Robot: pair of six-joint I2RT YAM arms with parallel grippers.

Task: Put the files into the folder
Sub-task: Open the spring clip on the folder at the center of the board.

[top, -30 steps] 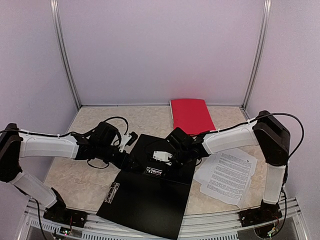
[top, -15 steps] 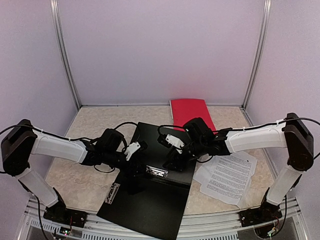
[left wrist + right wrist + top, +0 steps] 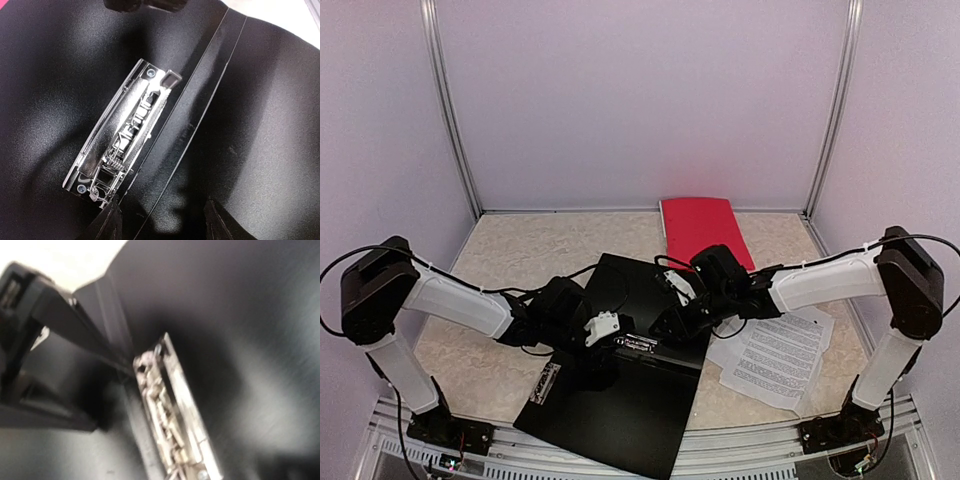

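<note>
On the table [image 3: 510, 250], the black folder [image 3: 620, 400] lies open with no sheets in it. The files [image 3: 775, 355] rest on the tabletop just right of it, so all the loading is left to do. Both arms hover by the metal clip [image 3: 125, 145] at the spine. The left gripper [image 3: 165, 225] is parted and empty, and the right gripper [image 3: 670, 320] is partly open and empty too.
</note>
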